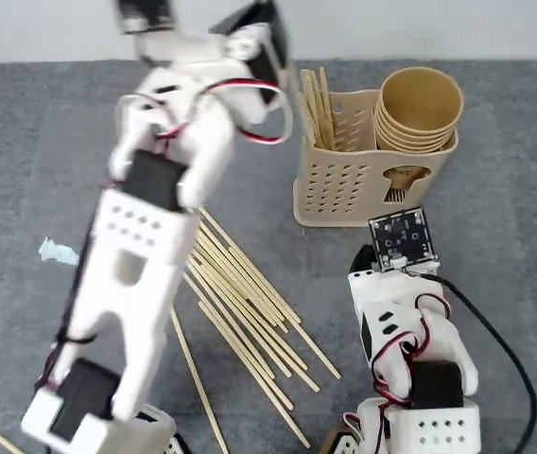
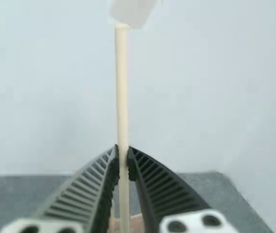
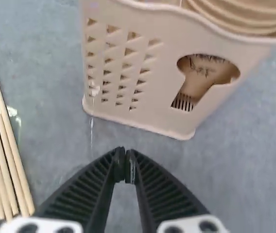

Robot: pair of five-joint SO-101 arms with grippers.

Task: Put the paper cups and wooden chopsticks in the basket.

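The left arm (image 1: 141, 260) hides part of the loose chopsticks (image 1: 250, 303) fanned mid-frame. The basket (image 1: 339, 194) stands upper right, stacked paper cups (image 1: 422, 109) inside, lower ones hidden. The right gripper (image 3: 125, 164) is closed, empty; the left gripper (image 2: 122, 158) clamps one chopstick (image 2: 122, 87), tip blurred.

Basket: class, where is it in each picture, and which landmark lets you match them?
High view: basket upper right of centre.
Left wrist view: tan sliver behind the left pincer gripping a chopstick; cannot tell if it is the basket.
Right wrist view: basket just beyond the shut right pincer, keyhole side facing.
Landmark: the stacked cups in it, in high and right wrist views.
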